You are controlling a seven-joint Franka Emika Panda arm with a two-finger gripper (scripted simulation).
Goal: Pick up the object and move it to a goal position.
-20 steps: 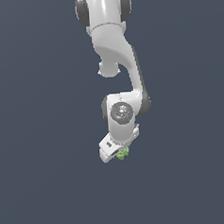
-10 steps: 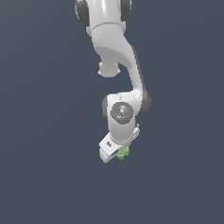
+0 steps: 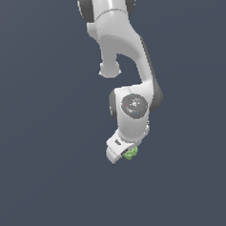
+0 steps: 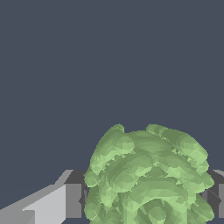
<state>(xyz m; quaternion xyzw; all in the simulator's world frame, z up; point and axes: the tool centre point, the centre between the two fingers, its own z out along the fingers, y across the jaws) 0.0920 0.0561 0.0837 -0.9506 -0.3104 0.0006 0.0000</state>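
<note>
Carrying the light-green, lumpy object (image 3: 131,153) pinched between the dark pads (image 4: 73,200) of the end effector (image 3: 126,154), jaws closed onto it from either side, low in the exterior view and just right of centre. Holding squeeze steady and moving smoothly toward the goal, avoiding jerks since the bumpy skin offers uneven contact. No goal marker showing, so judging remaining travel impossible from here.

The object (image 4: 148,177) is light green with bumpy rosette folds, the hand (image 3: 121,151) white, the background plain slate grey.
</note>
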